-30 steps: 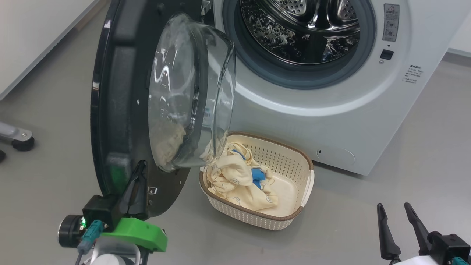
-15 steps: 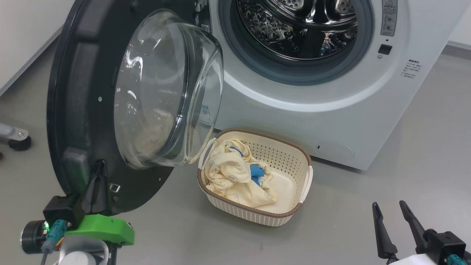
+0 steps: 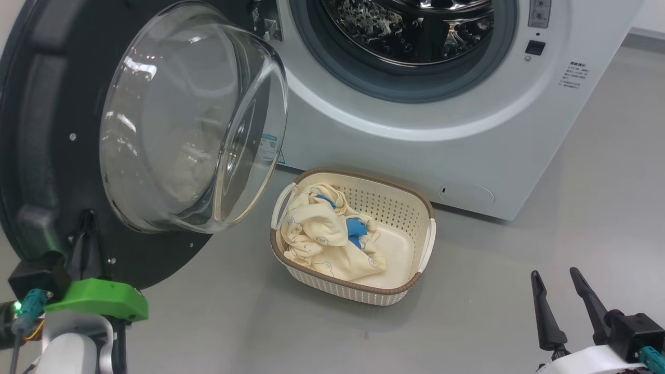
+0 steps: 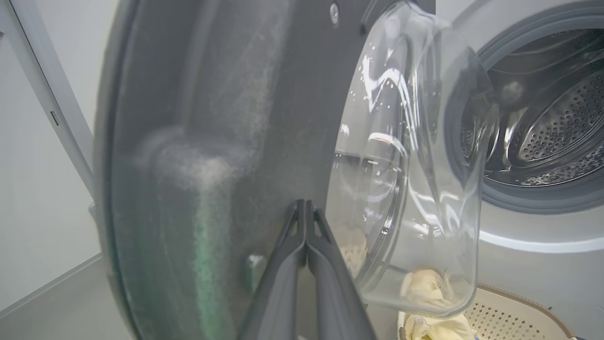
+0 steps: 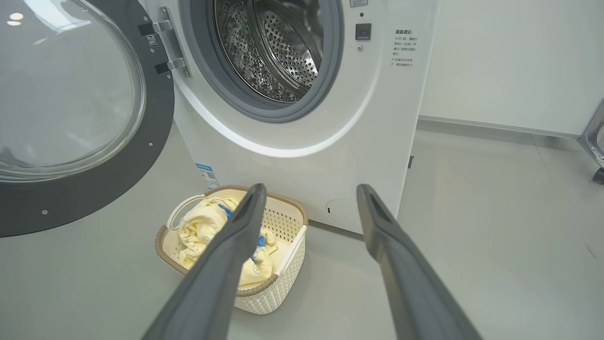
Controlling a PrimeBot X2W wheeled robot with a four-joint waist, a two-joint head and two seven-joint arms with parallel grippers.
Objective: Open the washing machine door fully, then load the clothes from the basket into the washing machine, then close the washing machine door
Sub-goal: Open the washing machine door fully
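Note:
The washing machine (image 3: 395,150) stands with its steel drum (image 3: 410,26) exposed. Its door (image 3: 41,130) hangs swung out to the left, the glass bowl (image 3: 192,119) bulging toward me. My left gripper (image 3: 87,215) is shut, fingertips pressed together against the door's black inner face just below the glass; the left wrist view shows this gripper (image 4: 304,204) the same way against that door (image 4: 212,94). The basket (image 3: 363,179) sits on the floor before the washer with the clothes (image 3: 317,234) heaped inside. My right gripper (image 3: 554,272) is open and empty at the lower right, well clear of the basket.
In the right wrist view the right gripper (image 5: 310,189) points toward the basket (image 5: 288,283), the clothes (image 5: 198,231) and the washer (image 5: 292,156). A metal leg (image 5: 597,146) stands at the far right. Grey floor lies to the right of the basket.
The door has swung wider to the left, and my shut left gripper has gone left with it against its inner face. The camera shifted slightly. The right gripper has kept its place.

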